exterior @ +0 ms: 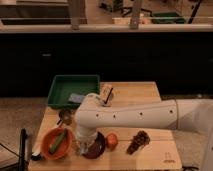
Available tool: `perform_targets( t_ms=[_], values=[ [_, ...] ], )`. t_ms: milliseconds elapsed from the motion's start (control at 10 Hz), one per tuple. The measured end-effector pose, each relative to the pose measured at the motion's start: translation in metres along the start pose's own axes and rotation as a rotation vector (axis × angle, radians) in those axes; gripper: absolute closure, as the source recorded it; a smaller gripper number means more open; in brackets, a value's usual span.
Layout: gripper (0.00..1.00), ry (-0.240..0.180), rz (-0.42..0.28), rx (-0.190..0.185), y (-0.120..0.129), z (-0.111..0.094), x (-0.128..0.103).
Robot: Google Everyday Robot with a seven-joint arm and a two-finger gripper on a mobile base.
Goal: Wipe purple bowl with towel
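Note:
The purple bowl [96,146] sits near the front edge of the wooden table [150,100], between the orange bowl [50,145] and a small orange fruit [112,141]. My white arm reaches in from the right and bends down over the bowl. The gripper [83,146] is low at the bowl's left rim, hiding the left half of the bowl. No towel can be made out; whatever is under the gripper is hidden by the arm.
The orange bowl holds a green object [59,141]. A green tray [72,90] stands at the back left with a small packet [106,94] inside it. A small cup [65,116] is behind the orange bowl. A brown lumpy object [139,141] lies front right.

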Motion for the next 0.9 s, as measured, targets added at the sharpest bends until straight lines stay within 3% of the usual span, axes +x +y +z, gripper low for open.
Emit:
perform_targets(
  t_ms=[400, 600, 900],
  values=[
    [1.00, -0.021, 0.096, -0.024, 0.049, -0.009, -0.008],
    [1.00, -0.023, 0.129, -0.039, 0.059, -0.009, 0.004],
    [1.00, -0.024, 0.148, -0.018, 0.063, -0.004, 0.035]
  ],
)
